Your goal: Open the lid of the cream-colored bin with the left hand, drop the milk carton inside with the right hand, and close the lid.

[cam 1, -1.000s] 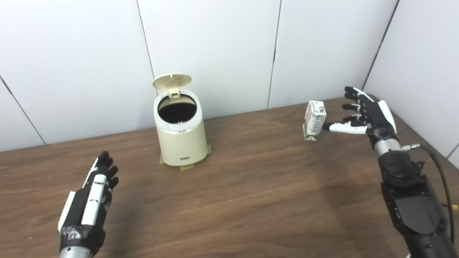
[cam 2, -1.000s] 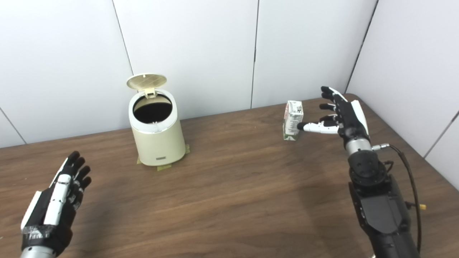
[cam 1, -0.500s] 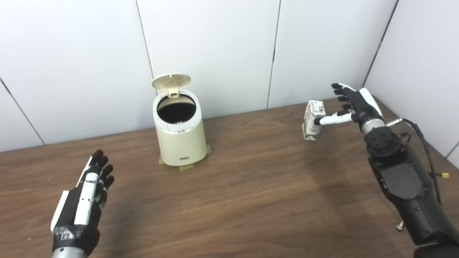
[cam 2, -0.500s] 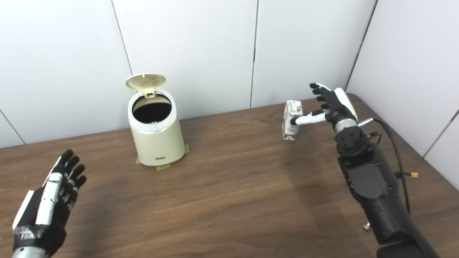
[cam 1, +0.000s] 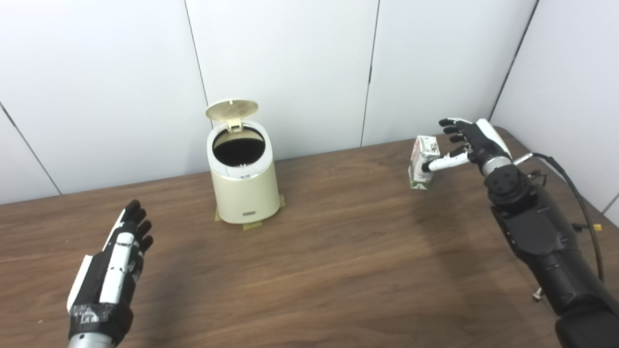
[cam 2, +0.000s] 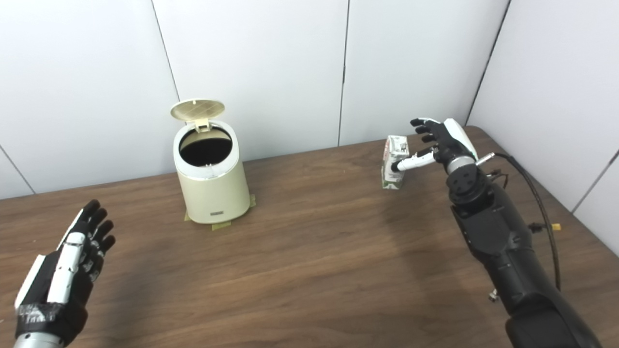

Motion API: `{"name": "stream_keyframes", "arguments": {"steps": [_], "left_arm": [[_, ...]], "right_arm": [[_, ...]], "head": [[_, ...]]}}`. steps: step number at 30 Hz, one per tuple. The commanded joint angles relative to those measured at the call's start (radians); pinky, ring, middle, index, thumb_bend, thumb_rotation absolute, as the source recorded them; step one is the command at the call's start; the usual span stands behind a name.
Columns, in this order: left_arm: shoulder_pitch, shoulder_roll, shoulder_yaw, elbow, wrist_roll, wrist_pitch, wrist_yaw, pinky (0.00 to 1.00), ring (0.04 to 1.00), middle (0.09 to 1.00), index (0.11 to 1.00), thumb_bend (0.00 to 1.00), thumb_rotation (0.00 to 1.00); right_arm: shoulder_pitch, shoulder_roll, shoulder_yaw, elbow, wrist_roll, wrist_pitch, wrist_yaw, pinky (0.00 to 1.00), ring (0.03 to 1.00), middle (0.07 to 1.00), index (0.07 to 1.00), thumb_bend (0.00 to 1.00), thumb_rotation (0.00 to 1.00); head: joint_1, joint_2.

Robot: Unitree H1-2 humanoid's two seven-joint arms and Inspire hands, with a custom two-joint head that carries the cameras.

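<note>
Brown wood-grain table (cam 1: 338,270); white panelled walls (cam 1: 280,63) behind; tape patches (cam 1: 253,225) on tabletop.

Bin (cam 1: 244,193) lid (cam 1: 231,109) up; carton (cam 1: 422,161) upright, prob. untouched

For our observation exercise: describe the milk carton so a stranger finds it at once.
On the wooden table, look to the far right corner by the white wall. The milk carton stands upright there beside the right hand: small, white and green, boxy, unlike the round cream-colored bin.
</note>
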Motion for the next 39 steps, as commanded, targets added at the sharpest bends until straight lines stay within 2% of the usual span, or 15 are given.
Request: {"name": "stream_keyframes", "arguments": {"steps": [1, 2, 6, 10, 14, 17, 20, 26, 34, 39], "left_arm": [[-0.034, 0.004, 0.0, -0.037, -0.003, -0.002, 0.013, 0.99, 0.988, 0.999, 0.985, 0.34, 0.8], [-0.034, 0.004, 0.0, -0.038, -0.003, 0.0, 0.015, 0.99, 0.986, 0.998, 0.981, 0.34, 0.8], [-0.033, 0.007, 0.001, -0.038, -0.007, -0.002, 0.016, 1.0, 0.987, 1.0, 0.983, 0.34, 0.79], [-0.031, 0.01, -0.001, -0.04, -0.002, -0.002, 0.017, 1.0, 0.985, 0.995, 0.984, 0.35, 0.78], [-0.028, 0.007, 0.002, -0.037, -0.006, -0.012, 0.016, 1.0, 0.986, 0.994, 0.985, 0.35, 0.75], [-0.028, 0.005, 0.002, -0.035, -0.004, -0.013, 0.018, 1.0, 0.983, 0.991, 0.98, 0.36, 0.74], [-0.028, 0.004, 0.003, -0.034, -0.004, -0.007, 0.022, 1.0, 0.982, 0.988, 0.978, 0.37, 0.73], [-0.023, 0.012, -0.003, -0.03, -0.002, -0.014, 0.015, 1.0, 0.978, 0.989, 0.982, 0.37, 0.74], [-0.022, 0.01, -0.003, -0.025, -0.004, -0.019, 0.014, 0.98, 0.972, 0.982, 0.98, 0.35, 0.71], [-0.022, 0.012, -0.004, -0.019, -0.008, -0.026, 0.007, 0.99, 0.976, 0.989, 0.992, 0.38, 0.69]], "right_arm": [[-0.059, -0.019, -0.007, 0.019, -0.005, -0.073, -0.025, 0.64, 0.773, 0.811, 0.786, 0.93, 0.01], [-0.059, -0.019, -0.01, 0.037, 0.005, -0.082, -0.018, 0.62, 0.757, 0.798, 0.768, 0.93, 0.01], [-0.06, -0.026, -0.005, 0.076, 0.008, -0.091, -0.004, 0.64, 0.731, 0.763, 0.736, 0.93, 0.08], [-0.052, -0.031, 0.005, 0.089, 0.0, -0.109, 0.0, 0.63, 0.738, 0.764, 0.719, 0.93, 0.1], [-0.041, -0.036, 0.013, 0.079, -0.007, -0.116, 0.004, 0.56, 0.727, 0.768, 0.715, 0.93, 0.1], [-0.039, -0.039, 0.021, 0.08, -0.011, -0.125, 0.006, 0.61, 0.717, 0.752, 0.709, 0.92, 0.1], [-0.039, -0.037, 0.022, 0.073, -0.008, -0.114, 0.007, 0.58, 0.692, 0.738, 0.708, 0.89, 0.1], [-0.043, -0.037, 0.038, 0.08, -0.022, -0.152, -0.003, 0.64, 0.705, 0.735, 0.717, 0.87, 0.1], [-0.059, -0.026, 0.038, 0.085, -0.035, -0.161, -0.011, 0.64, 0.688, 0.72, 0.72, 0.89, 0.12], [-0.065, -0.023, 0.033, 0.089, -0.03, -0.167, -0.015, 0.62, 0.684, 0.723, 0.721, 0.88, 0.11]], "head": [[0.001, 0.002], [0.002, 0.003], [0.002, 0.007], [0.004, 0.01], [0.005, 0.011], [0.007, 0.013], [0.007, 0.013], [0.009, 0.018], [0.012, 0.023], [0.013, 0.024]]}}
